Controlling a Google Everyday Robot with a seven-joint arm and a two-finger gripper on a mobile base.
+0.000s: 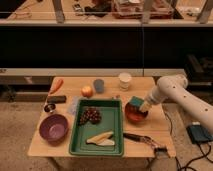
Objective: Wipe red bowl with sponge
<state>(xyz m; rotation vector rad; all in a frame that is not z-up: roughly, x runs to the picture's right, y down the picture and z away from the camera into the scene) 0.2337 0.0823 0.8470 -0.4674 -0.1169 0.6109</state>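
The red bowl (135,114) sits on the wooden table (150,85), just right of the green tray. The teal sponge (135,102) is held at the bowl's upper left rim. My gripper (143,106) reaches in from the right on the white arm (172,90) and is shut on the sponge, directly over the bowl. The sponge and gripper hide part of the bowl's inside.
A green tray (75,146) holds grapes (90,115) and a banana (100,137). A purple bowl (53,127) stands front left. A carrot (56,85), black bar (56,99), apple (87,91), grey cup (99,85) and white cup (124,80) lie behind. A dark tool (142,138) lies front right.
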